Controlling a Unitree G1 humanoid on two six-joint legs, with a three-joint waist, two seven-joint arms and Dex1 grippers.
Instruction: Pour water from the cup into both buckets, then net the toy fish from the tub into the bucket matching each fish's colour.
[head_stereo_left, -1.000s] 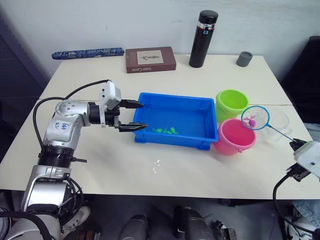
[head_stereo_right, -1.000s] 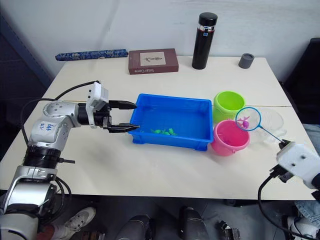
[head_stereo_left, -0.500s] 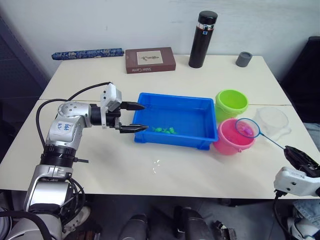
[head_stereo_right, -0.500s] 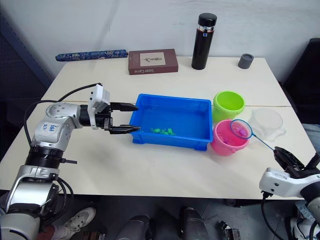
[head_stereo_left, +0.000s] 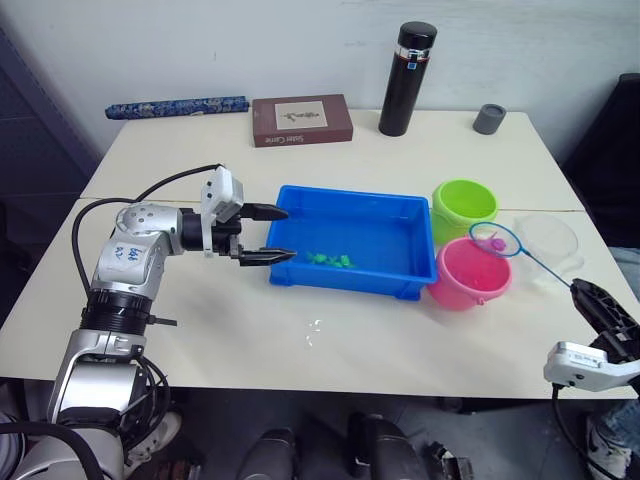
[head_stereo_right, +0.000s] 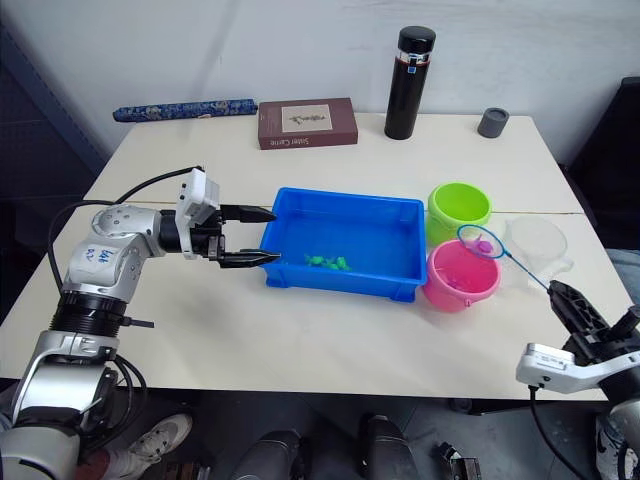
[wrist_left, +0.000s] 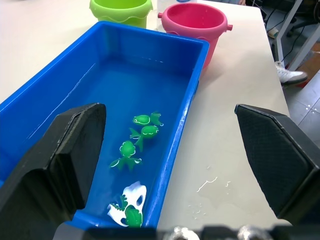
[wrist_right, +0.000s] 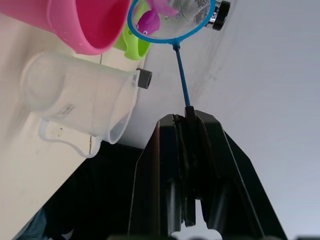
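So we judge the pouring finished: the cup (head_stereo_left: 548, 241) stands upright on the table (head_stereo_left: 330, 330) and looks empty, just beyond the pink bucket (head_stereo_left: 470, 272) from the tub (head_stereo_left: 345, 240). We cannot tell from here how much water sits in either bucket. The netting looks well underway. Our right gripper (wrist_right: 189, 116) has its fingers pinched tight on the net's handle, and the net (head_stereo_left: 496, 239) hangs out ahead of those fingertips, over the far rim of the pink bucket and beside the green bucket (head_stereo_left: 464, 203). A pink fish (wrist_right: 149, 20) lies in the mesh, not yet tipped out.

In the tub only green fish (wrist_left: 137, 136) show, a small cluster near the front wall, so we reckon the pink ones are nearly done and the green ones are all left to carry to the green bucket.

The net's long axis runs along its thin stick, straight out from our right fingers toward the buckets, hoop end leading.

Our left gripper (head_stereo_left: 265, 233) has its fingers spread wide and empty, held high at the tub's left end, both fingers pointing in from that side.
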